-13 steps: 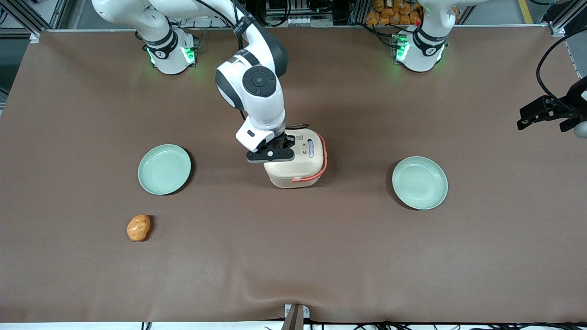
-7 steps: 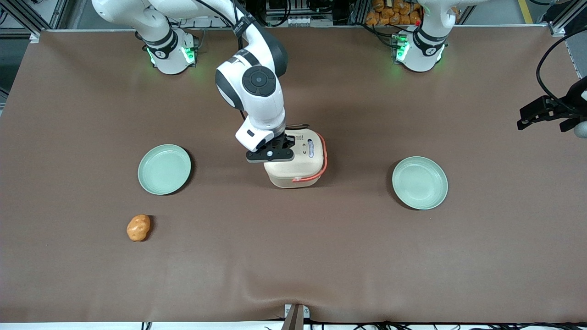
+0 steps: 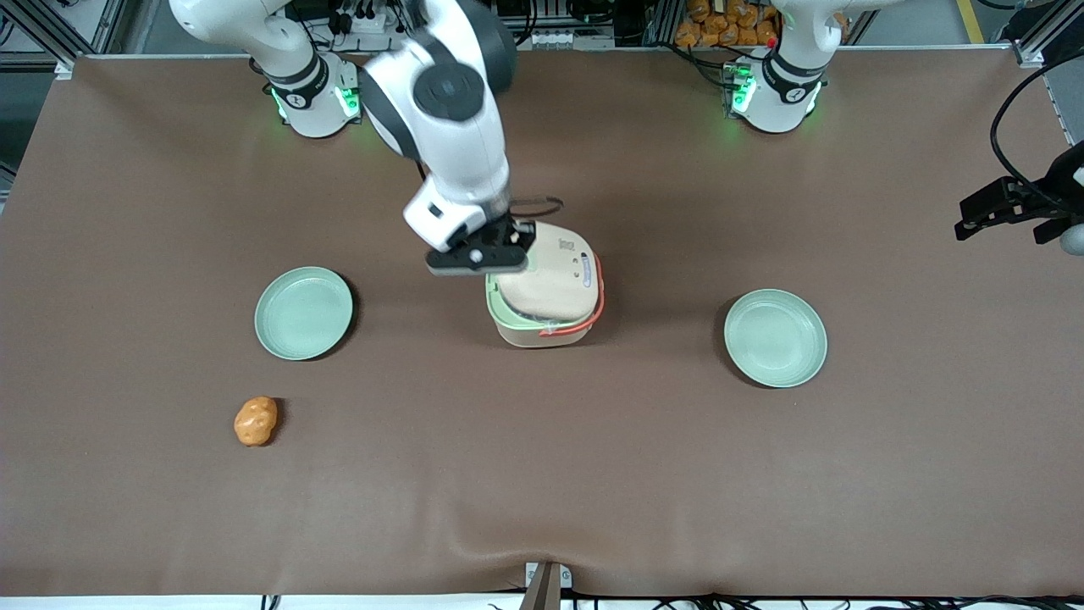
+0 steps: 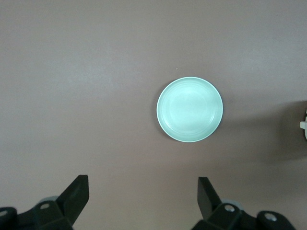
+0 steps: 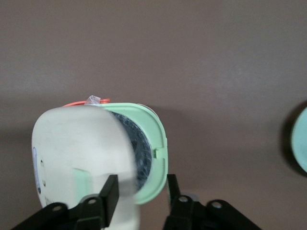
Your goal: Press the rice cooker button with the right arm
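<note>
The right arm's gripper (image 3: pixel 500 264) hangs just above the rice cooker (image 3: pixel 546 292), at the side toward the working arm's end of the table, and its fingers (image 5: pixel 111 194) stand parted with nothing between them. The cooker sits mid-table between two round plates, its cream lid (image 5: pixel 79 153) tilted up so the pale green rim (image 5: pixel 156 148) and grey inner pot (image 5: pixel 139 153) show.

It looks like a light, hollow plastic toy: stiff shell, smooth and likely slippery, rounded corners. A sideways push would probably slide it on the brown table cover (image 3: pixel 593 474), so any press is best made straight down (a shut fingertip suits better than a grasp). The thin coral-orange handle (image 3: pixel 593 318) loops round the body and looks flexible, a poor place to take hold. The sprung lid seems the delicate part.
</note>
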